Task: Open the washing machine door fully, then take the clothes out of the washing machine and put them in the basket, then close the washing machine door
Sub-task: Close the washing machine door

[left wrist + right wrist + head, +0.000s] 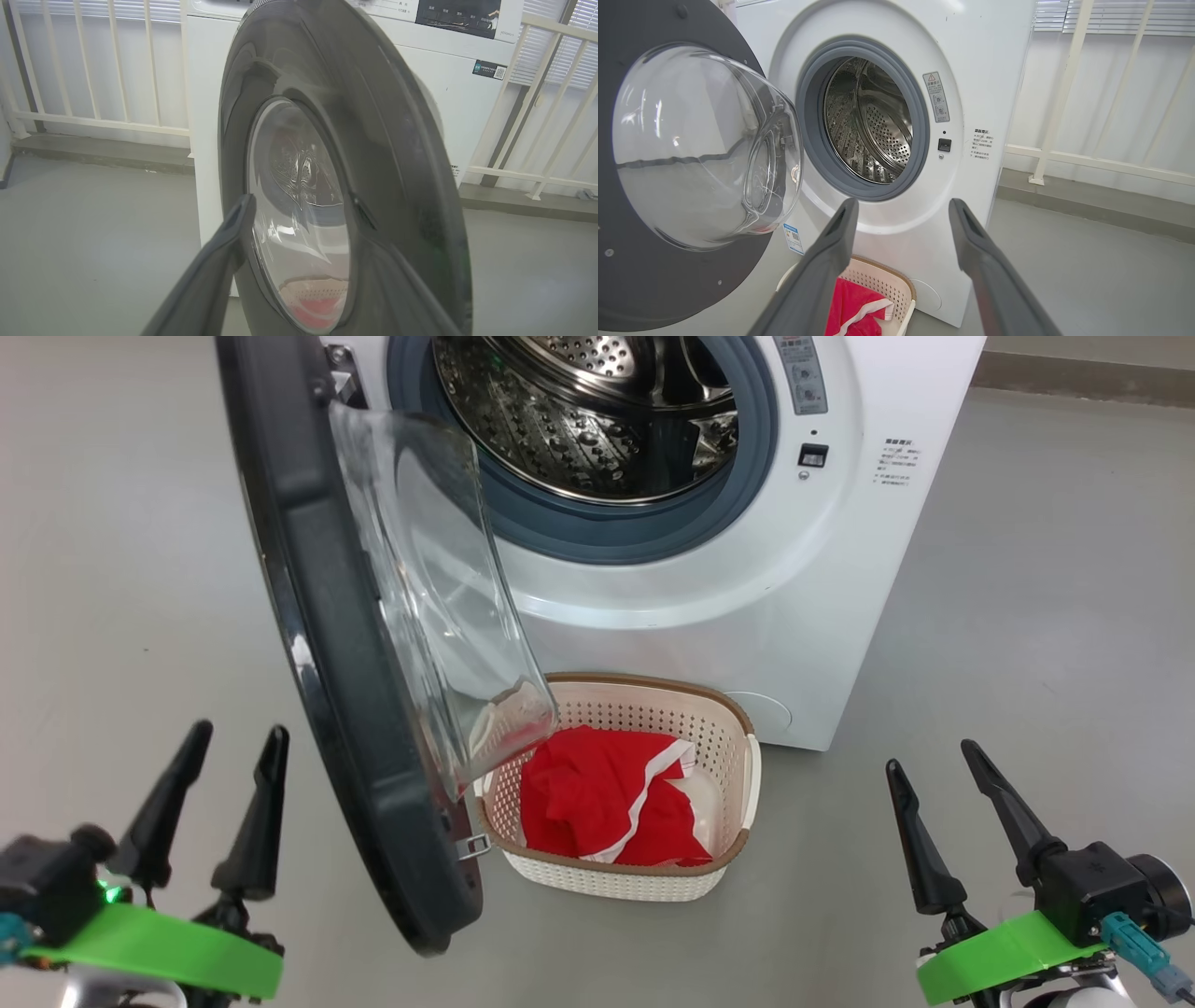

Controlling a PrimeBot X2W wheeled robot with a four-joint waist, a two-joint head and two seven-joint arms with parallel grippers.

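Note:
The washing machine [747,588] stands ahead with its steel drum [597,420] exposed and no garment visible inside. The washing machine door [345,644] hangs open, swung out towards me and seen nearly edge-on, its glass bowl bulging to the right. Below the opening, the basket [738,709] sits on the floor against the machine's front, with the red clothes [597,793] lying in it. My left gripper [239,733] is open and empty, left of the door and facing its outer face [373,116]. My right gripper [932,756] is open and empty, right of the basket.
Grey floor [1027,616] spreads on both sides of the machine. A white railing [1064,93] and a low kerb [1087,200] run along the wall behind it. The open door overhangs the basket's left end.

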